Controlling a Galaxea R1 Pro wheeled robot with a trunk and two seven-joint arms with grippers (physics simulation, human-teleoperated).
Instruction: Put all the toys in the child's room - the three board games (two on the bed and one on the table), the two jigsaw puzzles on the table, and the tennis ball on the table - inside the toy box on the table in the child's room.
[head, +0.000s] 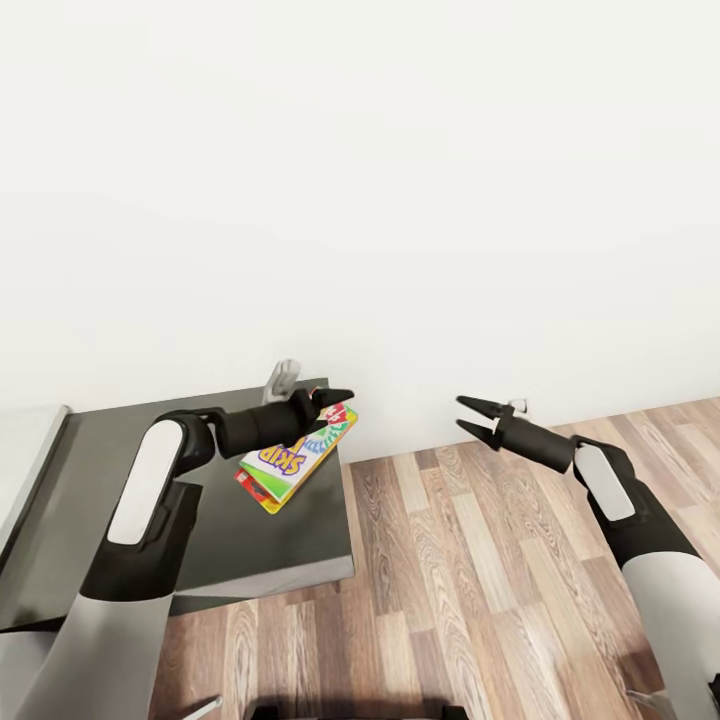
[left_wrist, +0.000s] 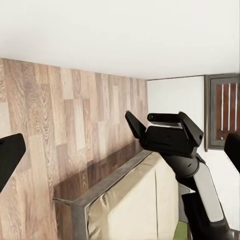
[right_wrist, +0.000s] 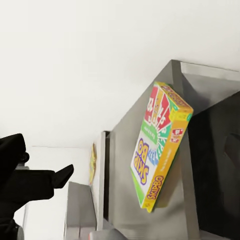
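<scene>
My left gripper (head: 340, 398) is open and empty above the white-green "SKIP-BO" board game (head: 292, 458). The box lies on the right end of a dark grey cabinet (head: 200, 540). The right wrist view shows the game's printed face (right_wrist: 157, 150) against the cabinet. My right gripper (head: 470, 416) stands open and empty over the wood floor, to the right of the box and level with it; the left wrist view shows it (left_wrist: 162, 125) with its fingers spread. The toy box, the jigsaw puzzles and the tennis ball are out of view.
A white wall stands close ahead. The table's pale grey top (head: 25, 460) shows at the far left, beside the cabinet. The small grey object (head: 283, 378) at the cabinet's back edge is the camera mount on my left gripper. The bed (left_wrist: 125, 205) and a dark-framed window (left_wrist: 225, 112) lie beyond my right gripper.
</scene>
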